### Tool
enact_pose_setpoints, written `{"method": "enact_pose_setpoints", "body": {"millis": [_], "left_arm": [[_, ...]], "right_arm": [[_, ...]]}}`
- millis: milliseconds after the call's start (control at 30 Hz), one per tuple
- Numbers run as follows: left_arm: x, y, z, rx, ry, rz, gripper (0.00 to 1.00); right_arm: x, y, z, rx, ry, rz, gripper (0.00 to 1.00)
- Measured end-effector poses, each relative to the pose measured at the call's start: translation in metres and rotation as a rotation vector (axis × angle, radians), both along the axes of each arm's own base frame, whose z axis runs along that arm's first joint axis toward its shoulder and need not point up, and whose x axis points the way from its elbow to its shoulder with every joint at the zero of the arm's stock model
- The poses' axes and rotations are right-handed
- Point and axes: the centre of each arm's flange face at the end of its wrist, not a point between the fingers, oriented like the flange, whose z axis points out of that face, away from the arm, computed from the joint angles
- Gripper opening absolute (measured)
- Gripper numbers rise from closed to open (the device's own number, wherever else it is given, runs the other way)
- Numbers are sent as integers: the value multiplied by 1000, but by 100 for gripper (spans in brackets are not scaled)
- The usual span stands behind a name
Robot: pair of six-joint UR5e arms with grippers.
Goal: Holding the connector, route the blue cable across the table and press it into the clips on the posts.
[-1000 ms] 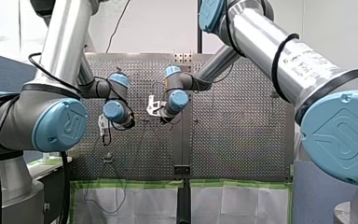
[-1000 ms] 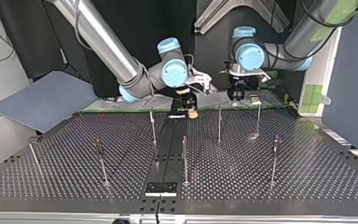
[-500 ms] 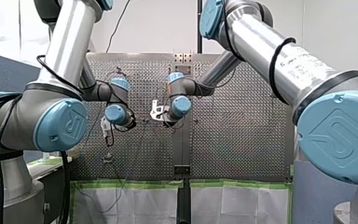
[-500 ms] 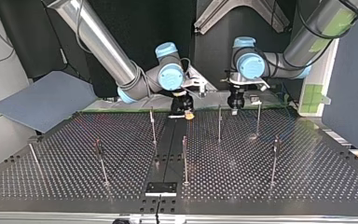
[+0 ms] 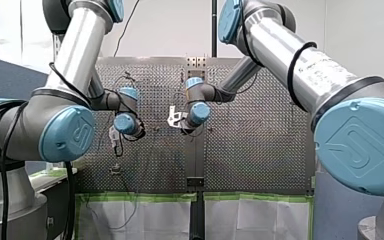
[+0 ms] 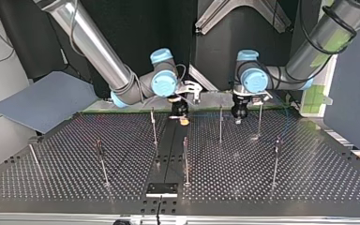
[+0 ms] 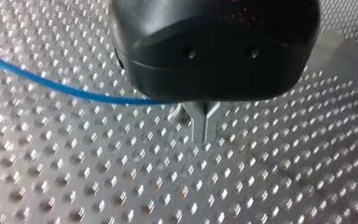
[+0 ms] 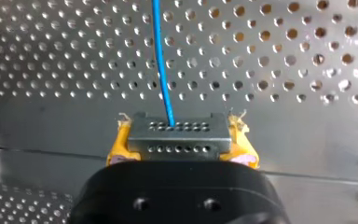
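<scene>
In the right wrist view my right gripper (image 8: pixel 181 133) is shut with its yellow pads (image 8: pixel 119 140) on a small metal connector (image 8: pixel 177 127). The blue cable (image 8: pixel 161 56) leaves the connector and runs ahead over the perforated table. In the left wrist view my left gripper (image 7: pixel 204 136) has its metal fingers pressed together just above the table. The blue cable (image 7: pixel 65 87) comes in from one side and ends at the fingers' root. In the top view my right gripper (image 6: pixel 183 120) hangs near the far edge at the middle, and my left gripper (image 6: pixel 237 119) hangs to its right, beside a post (image 6: pixel 220 124).
Several thin clip posts stand on the table in the top view, among them ones at the middle (image 6: pixel 185 159), the right (image 6: pixel 275 161) and the left (image 6: pixel 101 161). A grey-blue panel (image 6: pixel 42 101) lies at the far left. A black plate (image 6: pixel 161 189) sits at the near edge.
In the top view my right gripper has moved left and lower with the connector. My left gripper has come down toward the table beside the post.
</scene>
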Motion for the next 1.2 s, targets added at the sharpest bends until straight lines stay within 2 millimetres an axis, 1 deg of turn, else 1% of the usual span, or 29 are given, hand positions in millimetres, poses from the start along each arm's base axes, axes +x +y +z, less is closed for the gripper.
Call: {"method": "enact_pose_setpoints", "body": {"millis": [67,200,233,267,300,333,367,400,433,467,500,533,567,600,633,667,967,1200], "left_arm": [[7,6,2,-2,-8,5,0],[14,12,4,-4,-19,8,0],[14,13,5,-5,-20,7,3],[15,13,5,-5,-22,5,11],[15,14,5,-6,-24,3,11],[16,14,5,-8,-25,1,24],[16,14,5,-10,-27,-1,33],[16,14,6,-11,-28,-3,33],[16,14,6,-12,-29,-5,44],[17,14,6,-13,-31,-7,62],[17,14,6,-14,-32,-8,62],[17,14,6,-14,-33,-9,75],[17,14,6,-15,-33,-10,90],[17,14,6,-15,-32,-10,90],[16,13,6,-16,-31,-10,97],[16,13,5,-18,-28,-10,100],[16,7,6,-56,-31,-54,100],[12,5,4,-35,-5,-47,100]], "right_arm": [[-3,-5,1,-1,-2,-3,0],[-5,-12,3,-3,-9,-3,0],[-6,-13,4,-3,-10,-2,0],[-7,-14,4,-3,-11,-2,0],[-7,-15,4,-4,-12,-3,0],[-8,-16,4,-4,-13,-3,0],[-8,-17,4,-4,-13,-4,0],[-9,-18,5,-4,-13,-4,0],[-9,-19,5,-4,-13,-5,0],[-10,-19,5,-4,-14,-5,0],[-10,-20,5,-4,-14,-5,0],[-10,-21,5,-3,-14,-5,0],[-11,-21,5,-3,-15,-4,0],[-11,-22,5,-3,-15,-4,0],[-12,-22,5,-3,-15,-4,0],[-12,-23,5,-3,-15,-4,0],[-14,-25,5,-2,-16,-7,0],[-14,-26,5,-2,-16,-7,0]]}}
